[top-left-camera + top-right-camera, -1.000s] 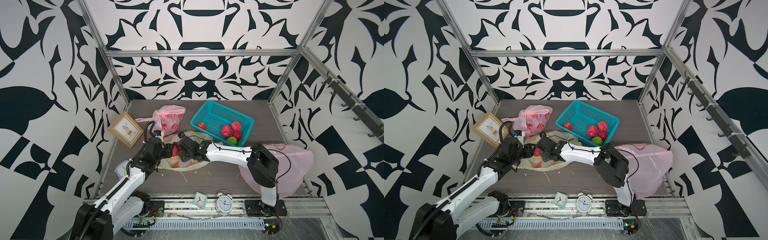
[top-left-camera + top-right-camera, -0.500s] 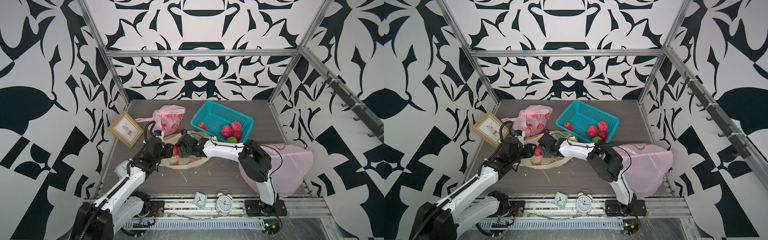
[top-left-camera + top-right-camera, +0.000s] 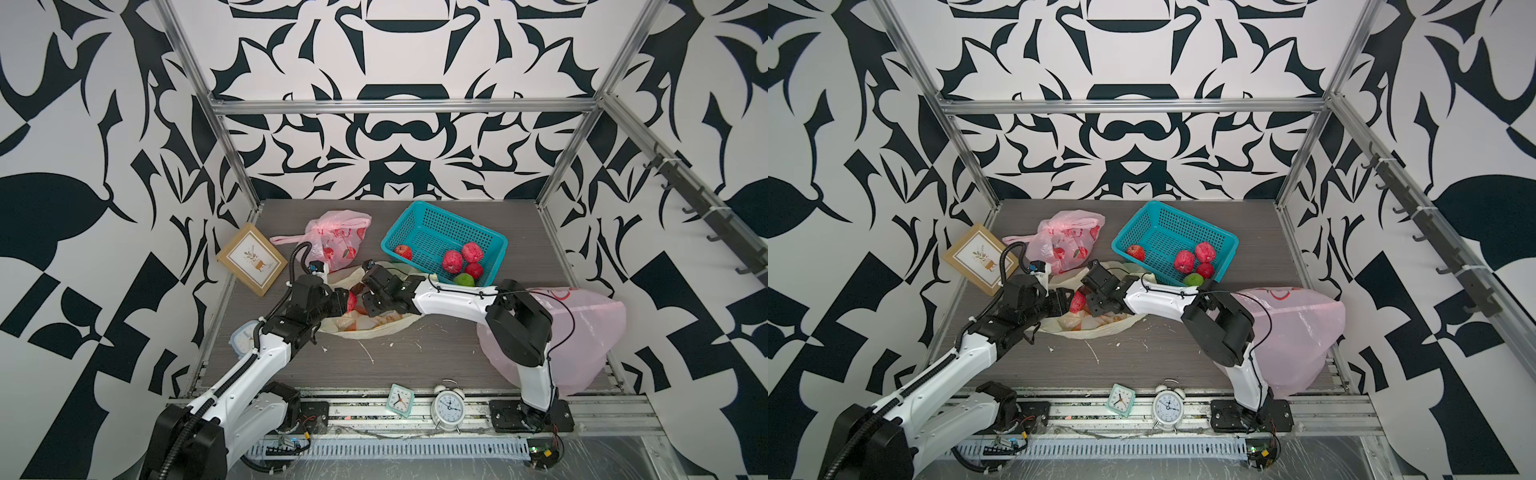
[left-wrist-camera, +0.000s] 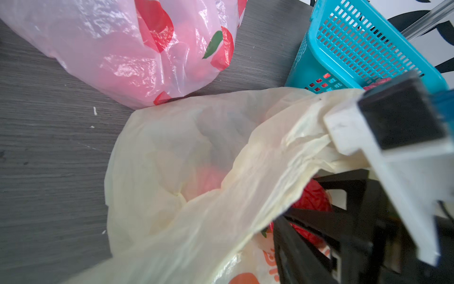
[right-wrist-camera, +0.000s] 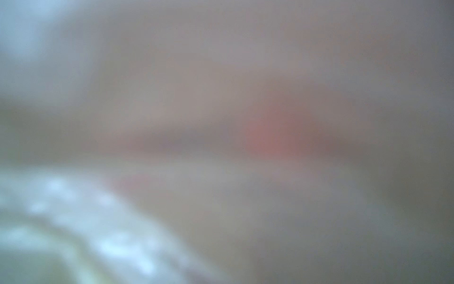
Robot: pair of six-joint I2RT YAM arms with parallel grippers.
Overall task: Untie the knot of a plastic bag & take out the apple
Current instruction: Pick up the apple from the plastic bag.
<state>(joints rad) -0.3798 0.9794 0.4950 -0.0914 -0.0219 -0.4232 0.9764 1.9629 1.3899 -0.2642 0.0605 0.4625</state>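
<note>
**Ana:** What is taking up the most room?

**Ben:** The grey wood-grain table (image 3: 415, 361). On it, a limp translucent pink bag (image 3: 582, 328) is slumping by the right arm's base. Next in size, a teal perforated basket (image 3: 446, 232) is standing at the back. A crinkled cream plastic bag (image 3: 376, 328) is lying open mid-table, with a glossy apple-printed bag (image 3: 336, 241) just beside it.

**Ana:** And the apple?

**Ben:** The red apple (image 3: 352, 300) is sitting at the cream bag's mouth, between the left gripper (image 3: 340, 300) and the right gripper (image 3: 368, 302). (In both top views it is showing only as a red sliver.)

**Ana:** Are the wrist views adding anything?

**Ben:** The left wrist view is. There, black open-framed fingers (image 4: 344, 182) are flanking the apple (image 4: 309, 199), and the cream film is draping over it in soft folds. The right wrist view is giving only a grey blur with a pinkish smear.

**Ana:** Are the grippers holding anything?

**Ben:** I cannot tell whether the right one is squeezing the apple or only bracketing it. I cannot tell how wide the left one is standing either.
</note>
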